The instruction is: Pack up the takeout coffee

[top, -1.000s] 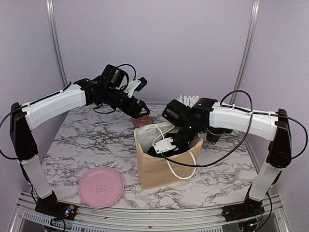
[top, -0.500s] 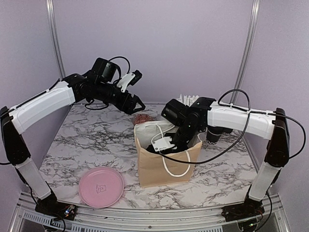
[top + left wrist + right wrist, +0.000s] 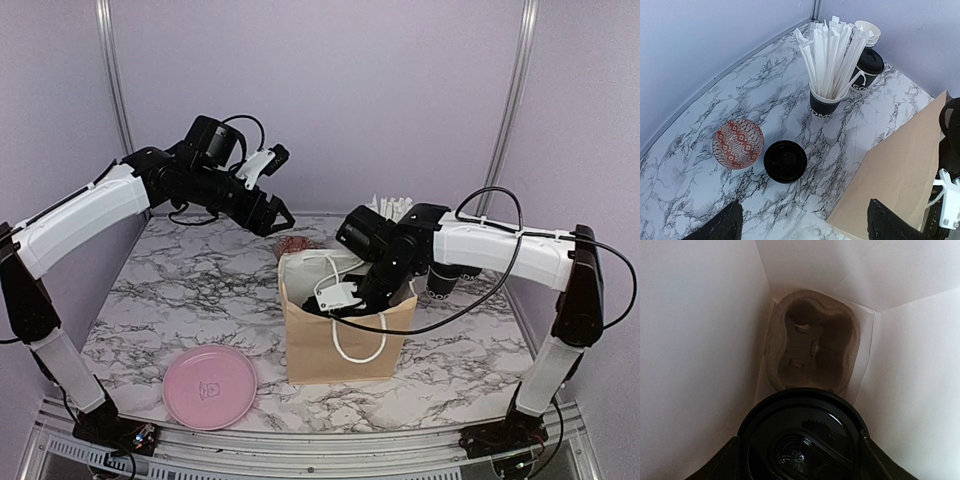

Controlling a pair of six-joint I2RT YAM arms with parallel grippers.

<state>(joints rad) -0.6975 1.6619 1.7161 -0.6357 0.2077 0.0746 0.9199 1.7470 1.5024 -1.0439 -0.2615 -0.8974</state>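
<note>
Over a grey-veined white marble table (image 3: 180, 290) boxed in by lilac walls (image 3: 350, 90), a takeout coffee cup (image 3: 802, 440) hangs inside a brown paper bag (image 3: 340, 350)
Right jaws, sunk in the bag's mouth, grasp the cup; only its black lidded top shows, facing up at the wrist camera, so its long axis runs straight down toward the pulp carrier (image 3: 812, 347) on the bag floor, held above it. Left jaws are released, holding nothing, raised over the table's back left. Below them a second lidded cup (image 3: 867, 67) stands upright near the right wall, beside a black cup of white straws (image 3: 822, 105); a red-patterned bowl (image 3: 738, 142) and a black lid (image 3: 785, 161) lie just beside each other
</note>
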